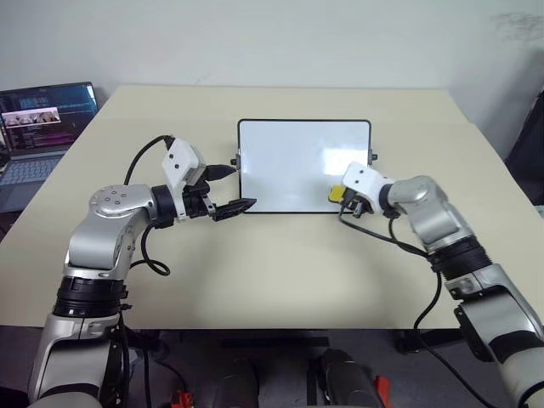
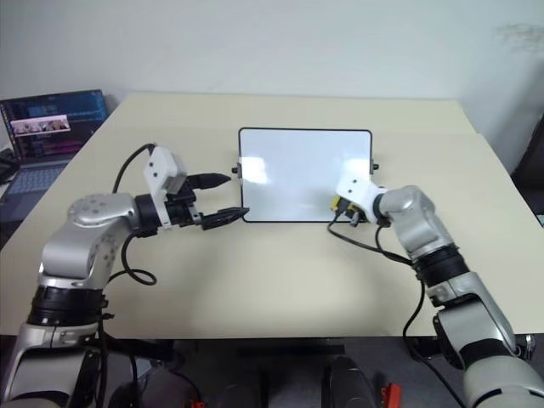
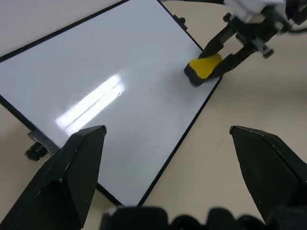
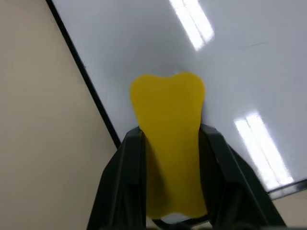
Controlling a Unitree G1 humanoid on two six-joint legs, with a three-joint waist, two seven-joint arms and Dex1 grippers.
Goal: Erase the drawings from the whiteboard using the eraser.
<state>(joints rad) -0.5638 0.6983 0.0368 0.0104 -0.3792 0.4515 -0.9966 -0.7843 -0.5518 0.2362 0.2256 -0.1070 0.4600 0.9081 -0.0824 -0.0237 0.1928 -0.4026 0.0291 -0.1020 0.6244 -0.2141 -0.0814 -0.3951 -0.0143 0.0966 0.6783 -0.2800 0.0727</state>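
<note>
Eraser clamped in right pincer.

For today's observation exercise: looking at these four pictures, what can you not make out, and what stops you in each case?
- Laptop, head views: cut off by the picture's left edge; its screen text is too small to read.
- Eraser, right wrist view: its underside is hidden by its own yellow body, clamped in the right gripper.
- Whiteboard, both wrist views: its far parts run out of frame.
- Whiteboard's near right corner, head views: covered by the right gripper.

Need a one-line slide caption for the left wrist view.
Right gripper presses the yellow eraser on the whiteboard corner, framed by the open left gripper.
</note>
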